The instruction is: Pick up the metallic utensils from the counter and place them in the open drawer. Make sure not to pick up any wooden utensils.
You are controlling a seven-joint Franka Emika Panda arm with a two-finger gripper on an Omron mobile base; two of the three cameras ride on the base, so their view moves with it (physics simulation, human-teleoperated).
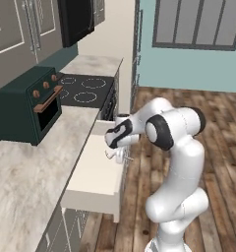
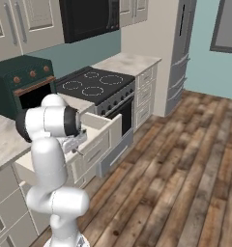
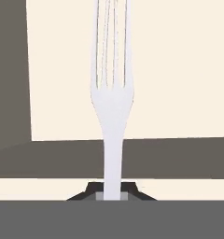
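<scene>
Claw clenched on the silver fork, tines pointing away, hanging above the open drawer near its front edge. Let go here and it may clip the front wall and drop to the floor.

Rendered scene under even, diffuse light with no visible source. Both base views are moderately bright and slightly soft, with coarse, blocky edges. The tabletop shows no hard shadows or glare; the open drawer reads pale and nearly shadeless inside. The arm's white shells carry gentle shading. In the hand view, the fork is flat, pale and low in contrast, its tines faint against the cream floor.
</scene>
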